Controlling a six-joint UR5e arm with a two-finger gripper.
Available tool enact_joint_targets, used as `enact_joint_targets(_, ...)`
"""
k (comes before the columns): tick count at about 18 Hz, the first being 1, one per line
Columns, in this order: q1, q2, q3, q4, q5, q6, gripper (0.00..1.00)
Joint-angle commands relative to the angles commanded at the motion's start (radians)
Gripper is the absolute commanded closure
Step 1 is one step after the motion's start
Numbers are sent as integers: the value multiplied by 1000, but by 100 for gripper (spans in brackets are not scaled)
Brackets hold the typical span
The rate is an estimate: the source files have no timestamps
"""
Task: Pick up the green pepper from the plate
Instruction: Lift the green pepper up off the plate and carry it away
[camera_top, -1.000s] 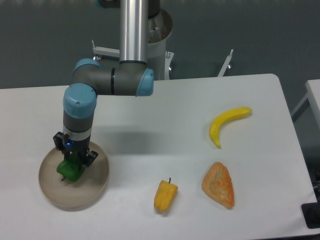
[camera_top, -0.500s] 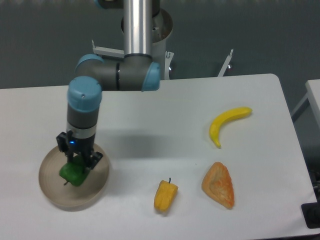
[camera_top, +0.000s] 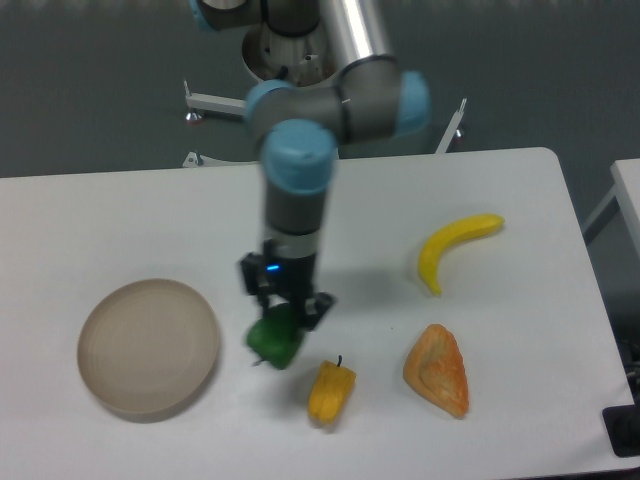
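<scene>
The green pepper is glossy bright green and hangs in my gripper, which is shut on its top. It is off the plate, over the white table between the plate and the yellow-orange pepper. The plate is a round beige dish at the front left and holds nothing. The pepper hangs well clear of the table.
A yellow-orange pepper lies just right of and in front of the green one. An orange wedge-shaped item lies at the front right. A yellow banana lies further back right. The arm's base stands at the table's back edge.
My gripper has carried the green pepper up off the plate and to the right, to a spot beside the yellow-orange pepper. The plate now holds nothing.
</scene>
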Motion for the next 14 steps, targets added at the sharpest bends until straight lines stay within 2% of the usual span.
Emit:
enact_joint_targets(3,39,-6,23,-5,6,77,75)
enact_joint_targets(7,51,-12,43,-17,64,148,75)
enact_joint_targets(14,62,-29,54,-15,64,152,75)
